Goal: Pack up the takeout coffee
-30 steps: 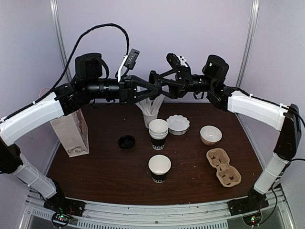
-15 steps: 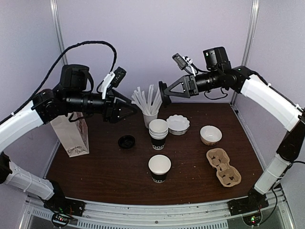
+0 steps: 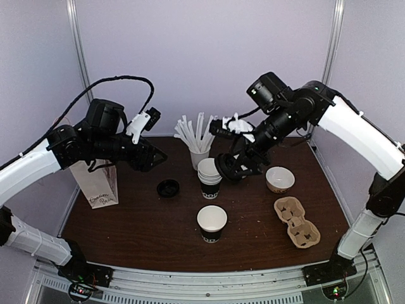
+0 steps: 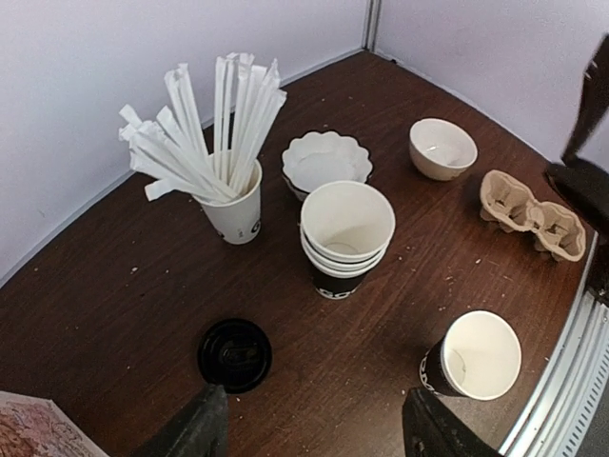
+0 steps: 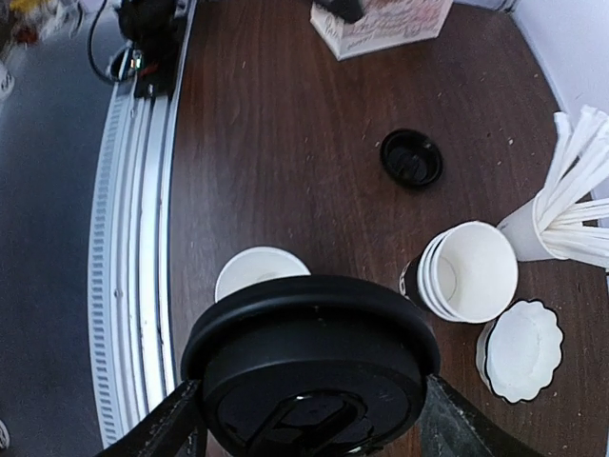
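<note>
The takeout coffee cup, black with a white inside, stands lidless near the table's front centre. In the right wrist view its rim shows just beyond a black plastic lid. My right gripper is shut on that lid, one finger on each side, and holds it in the air above the table, near the stacked cups. A second black lid lies flat on the table. My left gripper hangs open and empty above that lid.
A cup of wrapped straws stands at the back. A scalloped white dish and a cream bowl sit to its right. A cardboard cup carrier lies at front right. A paper bag stands at the left edge.
The two grippers met in mid-air a second ago. The left one opened and drew back to the left; the right one swung down over the cups with the black lid in it.
</note>
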Controlling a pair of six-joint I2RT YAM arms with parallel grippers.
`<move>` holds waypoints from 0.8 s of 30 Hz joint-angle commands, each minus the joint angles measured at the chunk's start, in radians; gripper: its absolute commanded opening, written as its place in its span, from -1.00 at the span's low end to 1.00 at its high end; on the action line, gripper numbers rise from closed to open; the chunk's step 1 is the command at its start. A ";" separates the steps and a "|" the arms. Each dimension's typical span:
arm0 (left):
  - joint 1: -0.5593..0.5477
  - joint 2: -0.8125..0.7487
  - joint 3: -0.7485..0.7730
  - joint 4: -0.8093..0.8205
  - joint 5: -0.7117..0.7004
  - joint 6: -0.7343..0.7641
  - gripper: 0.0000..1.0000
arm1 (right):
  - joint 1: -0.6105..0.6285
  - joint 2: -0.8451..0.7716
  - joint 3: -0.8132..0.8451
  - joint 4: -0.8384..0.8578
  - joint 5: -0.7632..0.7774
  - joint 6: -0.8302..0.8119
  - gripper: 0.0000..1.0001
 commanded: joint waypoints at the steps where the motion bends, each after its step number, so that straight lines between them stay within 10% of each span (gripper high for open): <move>1: 0.012 0.014 -0.025 0.013 -0.082 -0.052 0.32 | 0.108 0.058 0.003 -0.181 0.227 -0.151 0.52; 24: 0.083 -0.054 -0.111 0.034 -0.164 -0.173 0.32 | 0.300 0.434 0.185 -0.256 0.435 -0.181 0.61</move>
